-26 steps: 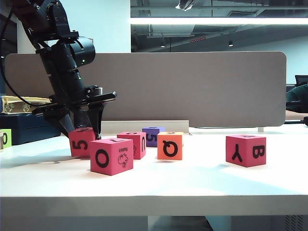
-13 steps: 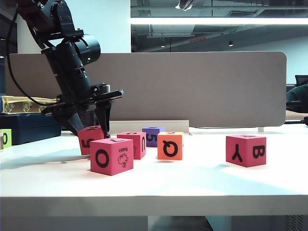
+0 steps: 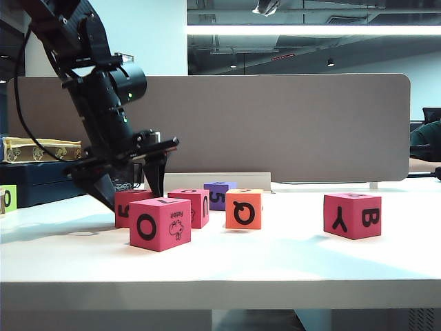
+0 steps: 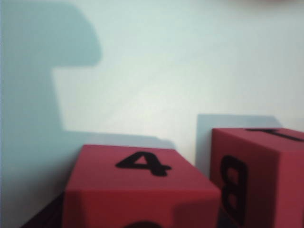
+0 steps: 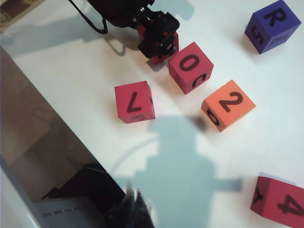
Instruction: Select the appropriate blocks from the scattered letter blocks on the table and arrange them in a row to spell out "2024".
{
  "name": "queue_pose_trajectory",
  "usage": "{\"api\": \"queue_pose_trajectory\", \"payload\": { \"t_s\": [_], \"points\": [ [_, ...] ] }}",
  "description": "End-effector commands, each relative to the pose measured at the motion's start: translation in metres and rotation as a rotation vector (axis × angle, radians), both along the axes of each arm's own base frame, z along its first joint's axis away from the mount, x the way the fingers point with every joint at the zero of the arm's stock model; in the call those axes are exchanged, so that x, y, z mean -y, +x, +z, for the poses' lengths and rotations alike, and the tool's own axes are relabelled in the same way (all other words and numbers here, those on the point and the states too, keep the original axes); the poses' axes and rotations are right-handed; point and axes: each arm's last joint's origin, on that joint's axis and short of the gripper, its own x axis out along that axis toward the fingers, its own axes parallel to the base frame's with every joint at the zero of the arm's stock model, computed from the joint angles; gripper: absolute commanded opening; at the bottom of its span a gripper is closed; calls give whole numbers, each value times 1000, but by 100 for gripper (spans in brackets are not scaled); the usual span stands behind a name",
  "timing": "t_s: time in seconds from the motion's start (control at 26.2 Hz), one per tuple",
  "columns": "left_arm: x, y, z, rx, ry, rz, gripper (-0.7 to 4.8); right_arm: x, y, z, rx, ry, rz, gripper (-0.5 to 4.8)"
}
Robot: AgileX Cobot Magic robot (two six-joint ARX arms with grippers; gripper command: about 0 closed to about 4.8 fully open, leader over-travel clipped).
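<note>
White table [image 3: 289,265], scattered letter blocks [image 3: 244,209], grey partition [image 3: 289,124] behind.

This looks like an open-plan office used as a robot test place. A wide white desk [image 3: 275,262] carries foam letter cubes, and a grey partition screen [image 3: 275,124] stands behind it, as between office workplaces. Above it one sees a dark open ceiling with a long strip light [image 3: 310,29]. At the far right edge a seated person [image 3: 425,141] is partly visible.
</note>
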Motion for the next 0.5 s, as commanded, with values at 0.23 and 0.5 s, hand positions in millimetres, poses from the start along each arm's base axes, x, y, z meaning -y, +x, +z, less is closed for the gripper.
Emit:
{"api": "queue_pose_trajectory", "payload": {
  "t_s": [0.23,0.5],
  "points": [
    [3,8,18,76,-29,-11,355,1,-1,2,12,-4,-5,-2],
    [6,16,37,152,-40,-26,355,1,0,2,13,-4,-6,-2]
  ]
}}
